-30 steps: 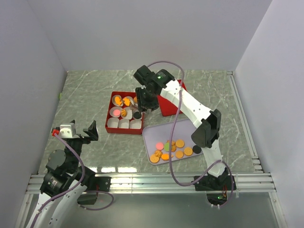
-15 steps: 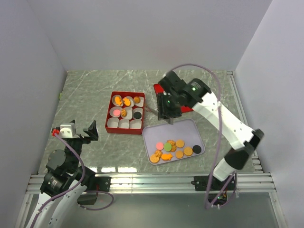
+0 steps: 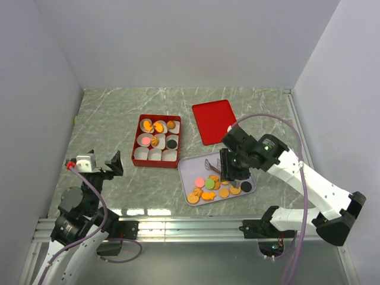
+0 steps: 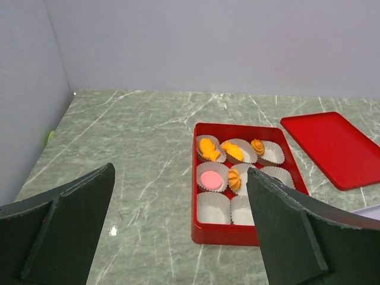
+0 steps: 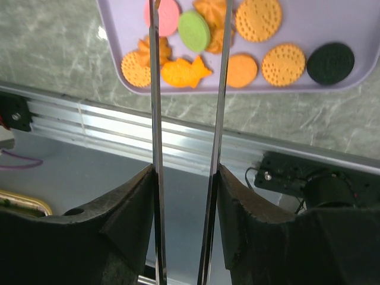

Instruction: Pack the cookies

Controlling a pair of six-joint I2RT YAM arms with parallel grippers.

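Note:
The cookies lie on a lavender tray: several orange ones, one pink, one green, one black. More cookies sit in white paper cups in the red box: several orange, one pink, one black. My right gripper hovers over the tray with its two thin metal blades apart and nothing between them. In the right wrist view the right gripper is above the green cookie and the pink cookie. My left gripper is open and empty, left of the box.
A red lid lies flat behind the tray and shows in the left wrist view. The aluminium rail runs along the near table edge. Walls close in the left, back and right.
My right arm swung from above the red box right and toward the near table edge to above the tray. The left arm has not moved.

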